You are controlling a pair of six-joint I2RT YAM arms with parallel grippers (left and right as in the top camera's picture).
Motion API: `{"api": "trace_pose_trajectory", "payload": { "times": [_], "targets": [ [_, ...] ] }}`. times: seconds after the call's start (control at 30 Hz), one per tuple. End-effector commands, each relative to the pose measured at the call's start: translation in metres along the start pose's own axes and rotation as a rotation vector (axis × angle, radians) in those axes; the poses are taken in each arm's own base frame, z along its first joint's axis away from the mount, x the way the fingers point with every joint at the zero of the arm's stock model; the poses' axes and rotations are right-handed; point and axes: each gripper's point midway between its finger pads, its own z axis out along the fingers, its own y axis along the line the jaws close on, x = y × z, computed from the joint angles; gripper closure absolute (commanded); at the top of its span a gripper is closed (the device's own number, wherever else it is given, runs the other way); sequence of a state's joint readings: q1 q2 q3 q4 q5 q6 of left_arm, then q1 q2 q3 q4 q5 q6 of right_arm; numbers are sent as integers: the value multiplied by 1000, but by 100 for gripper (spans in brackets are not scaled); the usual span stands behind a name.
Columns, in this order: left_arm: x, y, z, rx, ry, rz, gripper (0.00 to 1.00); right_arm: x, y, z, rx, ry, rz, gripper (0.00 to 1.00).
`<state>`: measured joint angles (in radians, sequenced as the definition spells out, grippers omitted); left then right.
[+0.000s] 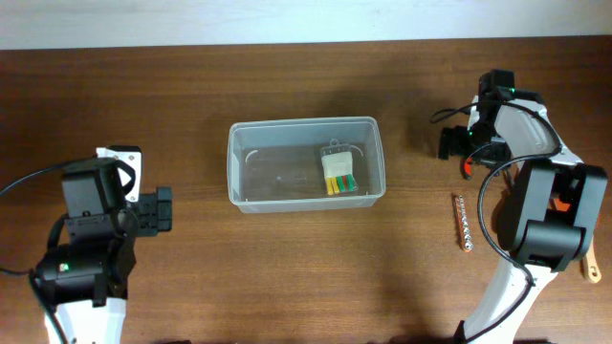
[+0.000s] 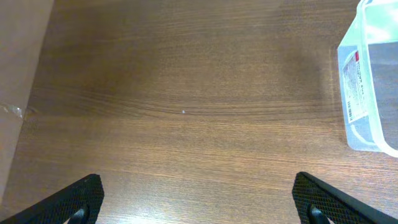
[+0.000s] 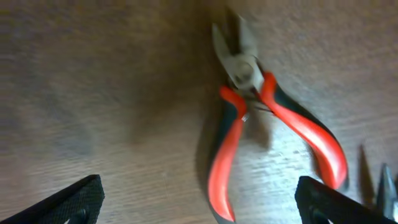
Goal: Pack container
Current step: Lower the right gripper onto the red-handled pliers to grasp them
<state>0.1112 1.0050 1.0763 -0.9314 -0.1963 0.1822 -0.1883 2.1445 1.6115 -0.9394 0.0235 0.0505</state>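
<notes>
The clear plastic container (image 1: 306,162) stands mid-table; one corner of it shows in the left wrist view (image 2: 367,81). Inside lies a small pack with yellow, green and red pieces (image 1: 338,175). My right gripper (image 1: 457,143) is open, hovering right of the container over red-handled pliers (image 3: 249,124) that lie on the table with handles spread; in the overhead view only a red bit of the pliers (image 1: 466,168) shows under the arm. My left gripper (image 1: 163,209) is open and empty at the left, over bare wood (image 2: 199,205).
A thin metal strip of bits (image 1: 463,222) lies on the table right of the container, near the right arm's base. An orange-handled tool (image 1: 591,271) lies at the far right edge. The table's back edge runs along the top.
</notes>
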Motion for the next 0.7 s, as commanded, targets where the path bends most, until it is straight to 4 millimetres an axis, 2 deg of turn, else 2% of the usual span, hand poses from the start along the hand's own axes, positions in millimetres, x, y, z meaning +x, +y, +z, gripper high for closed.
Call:
{"api": "trace_pose_trajectory", "payload": {
  "times": [0.0,0.23,0.5,0.67],
  "targets": [
    [-5,4,0,-14,-2,-17,1,2,10,4,-43,7,-19,2],
    [-4,4,2,-13,6,-15,1,-1,8,6,-35,-2,-18,1],
    [-4,4,2,-13,6,-15,1,6,8,22,-29,41,-21,1],
    [-4,4,2,-13,6,-15,1,5,5,23,-12,39,-20,1]
  ]
}}
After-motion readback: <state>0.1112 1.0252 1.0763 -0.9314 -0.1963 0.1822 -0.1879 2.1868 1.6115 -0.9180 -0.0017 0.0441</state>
